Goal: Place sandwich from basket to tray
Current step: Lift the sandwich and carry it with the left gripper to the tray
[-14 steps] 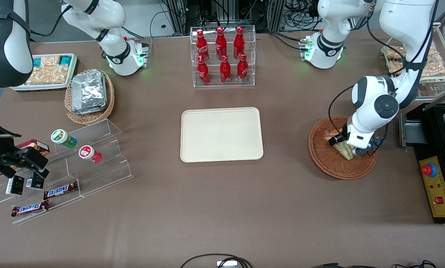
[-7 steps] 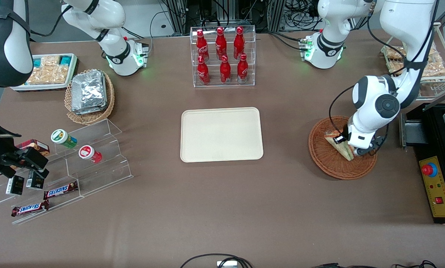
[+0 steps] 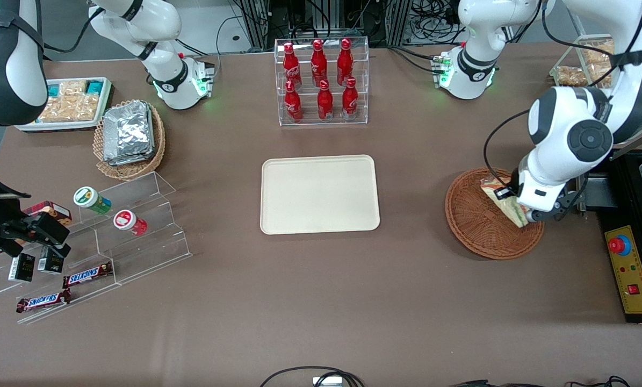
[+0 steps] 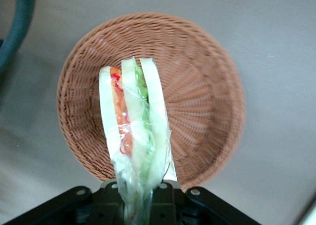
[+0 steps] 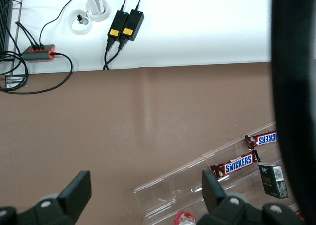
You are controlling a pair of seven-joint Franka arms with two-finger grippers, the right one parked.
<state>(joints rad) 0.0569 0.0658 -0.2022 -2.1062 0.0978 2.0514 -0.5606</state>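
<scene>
pincer (image 3: 514, 207) grips sandwich (image 4: 132, 136) above basket (image 3: 474, 226); snickers bars (image 3: 87, 276).

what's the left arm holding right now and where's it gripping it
The tool holds the sandwich by one narrow end of the wrapped wedge, lifted above the basket.

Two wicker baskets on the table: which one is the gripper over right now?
The reddish-brown basket at the working arm's end. The gripper hangs over it, shut on the sandwich. The lighter tan basket, holding foil packets, sits toward the parked arm's end.
</scene>
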